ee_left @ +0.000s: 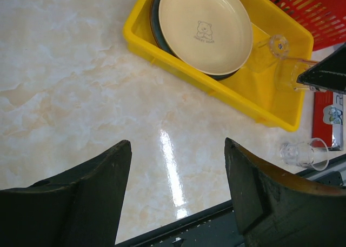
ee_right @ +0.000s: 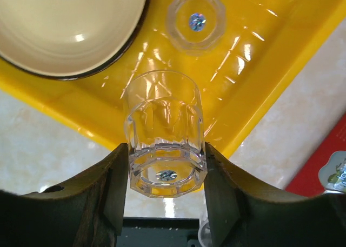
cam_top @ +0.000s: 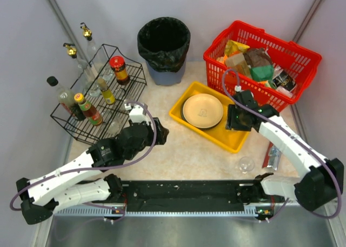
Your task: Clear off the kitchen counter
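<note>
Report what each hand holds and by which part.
Right hand grips the clear faceted drinking glass by opposite sides at its thick base end, over the yellow plastic tray. Left hand is open and holds nothing.

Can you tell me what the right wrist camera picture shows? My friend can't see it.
Two black jaws squeeze a clear ridged glass cup over a yellow plastic tray. Inside the tray sit a second clear glass and a cream round plate.

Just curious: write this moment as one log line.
right gripper: gripping clear faceted glass over yellow plastic tray | left gripper: open above beige marbled counter
</note>
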`<state>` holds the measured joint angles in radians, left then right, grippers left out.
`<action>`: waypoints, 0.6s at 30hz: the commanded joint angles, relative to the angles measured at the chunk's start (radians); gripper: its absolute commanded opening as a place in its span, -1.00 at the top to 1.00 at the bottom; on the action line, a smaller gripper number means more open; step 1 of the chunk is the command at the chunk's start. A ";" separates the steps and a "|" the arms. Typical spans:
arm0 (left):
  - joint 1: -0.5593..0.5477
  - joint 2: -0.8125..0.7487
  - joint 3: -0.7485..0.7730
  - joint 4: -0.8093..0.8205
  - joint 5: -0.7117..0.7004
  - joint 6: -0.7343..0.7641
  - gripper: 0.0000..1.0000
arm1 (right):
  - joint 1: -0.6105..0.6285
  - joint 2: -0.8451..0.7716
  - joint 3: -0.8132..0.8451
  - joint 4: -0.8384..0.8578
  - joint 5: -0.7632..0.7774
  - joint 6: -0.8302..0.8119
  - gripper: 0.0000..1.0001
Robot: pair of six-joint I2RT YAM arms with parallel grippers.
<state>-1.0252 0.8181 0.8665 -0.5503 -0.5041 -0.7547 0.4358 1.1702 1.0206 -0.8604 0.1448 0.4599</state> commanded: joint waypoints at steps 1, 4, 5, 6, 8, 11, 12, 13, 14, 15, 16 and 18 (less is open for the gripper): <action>0.004 0.003 -0.015 0.035 0.016 0.018 -0.47 | 0.007 0.075 0.012 0.049 0.145 0.013 1.00; 0.004 -0.004 -0.023 0.036 0.016 0.020 -0.47 | 0.007 0.127 0.027 0.080 0.183 0.028 1.00; 0.004 -0.005 -0.023 0.036 0.015 0.020 -0.47 | 0.009 0.146 0.029 0.087 0.196 0.034 1.00; 0.005 -0.008 -0.024 0.036 0.013 0.021 -0.47 | 0.007 0.164 0.033 0.096 0.211 0.037 1.00; 0.005 -0.014 -0.026 0.033 0.013 0.023 -0.47 | 0.007 0.195 0.044 0.110 0.245 0.046 1.00; 0.008 -0.025 -0.032 0.027 0.010 0.023 -0.47 | 0.007 0.224 0.052 0.139 0.297 0.066 1.00; 0.008 -0.033 -0.035 0.027 0.009 0.026 -0.48 | 0.007 0.233 0.058 0.146 0.317 0.069 1.00; 0.011 -0.037 -0.038 0.027 0.010 0.026 -0.47 | 0.007 0.241 0.065 0.149 0.335 0.069 1.00; 0.011 -0.042 -0.038 0.026 0.010 0.025 -0.47 | 0.006 0.253 0.070 0.152 0.348 0.068 1.00; 0.013 -0.046 -0.041 0.024 0.009 0.026 -0.47 | 0.004 0.262 0.078 0.153 0.352 0.065 1.00; 0.014 -0.053 -0.044 0.023 0.009 0.026 -0.48 | 0.003 0.273 0.082 0.152 0.354 0.062 1.00; 0.016 -0.059 -0.046 0.016 0.007 0.025 -0.48 | 0.003 0.295 0.087 0.150 0.346 0.056 1.00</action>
<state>-1.0164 0.7845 0.8341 -0.5499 -0.4904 -0.7444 0.4358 1.4372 1.0443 -0.7605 0.4267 0.5091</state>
